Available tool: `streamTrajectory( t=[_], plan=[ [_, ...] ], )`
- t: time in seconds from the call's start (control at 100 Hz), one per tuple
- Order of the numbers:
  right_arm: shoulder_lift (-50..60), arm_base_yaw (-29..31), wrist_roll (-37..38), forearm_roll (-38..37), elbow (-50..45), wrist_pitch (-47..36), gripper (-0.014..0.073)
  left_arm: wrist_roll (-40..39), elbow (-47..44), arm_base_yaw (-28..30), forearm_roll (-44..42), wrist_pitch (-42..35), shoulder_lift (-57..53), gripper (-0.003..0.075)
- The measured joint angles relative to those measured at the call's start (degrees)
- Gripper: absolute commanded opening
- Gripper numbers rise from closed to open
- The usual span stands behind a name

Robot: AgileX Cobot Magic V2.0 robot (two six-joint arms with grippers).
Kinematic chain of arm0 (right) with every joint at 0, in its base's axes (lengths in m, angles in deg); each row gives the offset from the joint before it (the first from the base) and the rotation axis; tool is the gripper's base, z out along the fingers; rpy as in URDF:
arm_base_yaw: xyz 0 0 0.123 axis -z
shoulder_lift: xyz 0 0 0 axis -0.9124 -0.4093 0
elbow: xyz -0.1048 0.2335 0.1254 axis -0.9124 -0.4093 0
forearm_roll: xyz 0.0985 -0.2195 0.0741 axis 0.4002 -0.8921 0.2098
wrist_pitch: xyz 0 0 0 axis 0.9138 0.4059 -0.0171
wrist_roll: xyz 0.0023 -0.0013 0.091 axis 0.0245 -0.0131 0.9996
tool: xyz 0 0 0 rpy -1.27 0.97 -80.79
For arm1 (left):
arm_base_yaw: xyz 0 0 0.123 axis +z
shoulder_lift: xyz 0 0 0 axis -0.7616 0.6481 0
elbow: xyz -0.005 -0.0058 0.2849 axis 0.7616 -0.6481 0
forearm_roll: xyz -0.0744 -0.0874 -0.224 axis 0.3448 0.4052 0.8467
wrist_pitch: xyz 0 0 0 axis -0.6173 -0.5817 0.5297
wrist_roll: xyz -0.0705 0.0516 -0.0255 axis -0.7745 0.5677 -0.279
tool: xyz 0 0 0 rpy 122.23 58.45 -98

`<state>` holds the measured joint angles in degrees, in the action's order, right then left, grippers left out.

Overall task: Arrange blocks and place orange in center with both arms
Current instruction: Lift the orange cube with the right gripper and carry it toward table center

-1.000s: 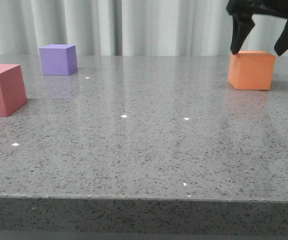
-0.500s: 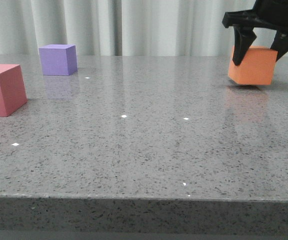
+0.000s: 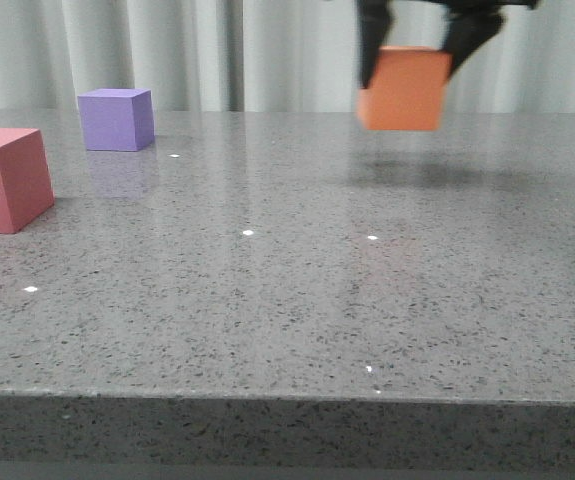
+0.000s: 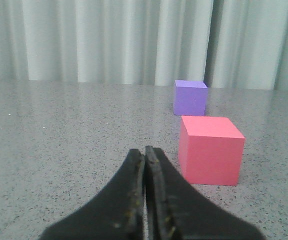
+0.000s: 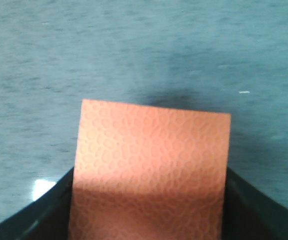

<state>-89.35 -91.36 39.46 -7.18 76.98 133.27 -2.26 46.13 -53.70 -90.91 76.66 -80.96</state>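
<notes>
Hanging clear of the table (image 3: 297, 300) between the right gripper's (image 3: 417, 45) two fingers, orange cube (image 3: 403, 89) clamped from both sides, with its shadow lying on the grey surface below. Filling the right wrist view (image 5: 151, 172), flanked by the dark fingers at either edge. Sitting far off to the left, purple cube (image 3: 116, 119) toward the curtain (image 3: 167, 50) and pink cube (image 3: 5, 178) nearer the front edge, the two apart. Pointing past the pink cube (image 4: 210, 149) and purple cube (image 4: 190, 97), left gripper (image 4: 145, 165) with fingers pressed together, gripping nothing.
</notes>
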Motion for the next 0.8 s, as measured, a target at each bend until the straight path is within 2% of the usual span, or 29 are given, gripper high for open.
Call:
streamTrajectory(
  t=[0.14,0.28,0.8],
  plan=[
    [-1.68,-4.96,6.85,-1.4,0.0,-3.53,0.0342,0.0,0.0,0.0,0.0,0.0,0.0,-0.002],
    [-4.09,-6.41,11.22,-1.66,0.39,-5.15,0.0342,0.0,0.0,0.0,0.0,0.0,0.0,-0.002],
    [-9.55,-6.9,14.5,-2.35,4.63,-5.67,0.0342,0.0,0.0,0.0,0.0,0.0,0.0,-0.002]
  ],
)
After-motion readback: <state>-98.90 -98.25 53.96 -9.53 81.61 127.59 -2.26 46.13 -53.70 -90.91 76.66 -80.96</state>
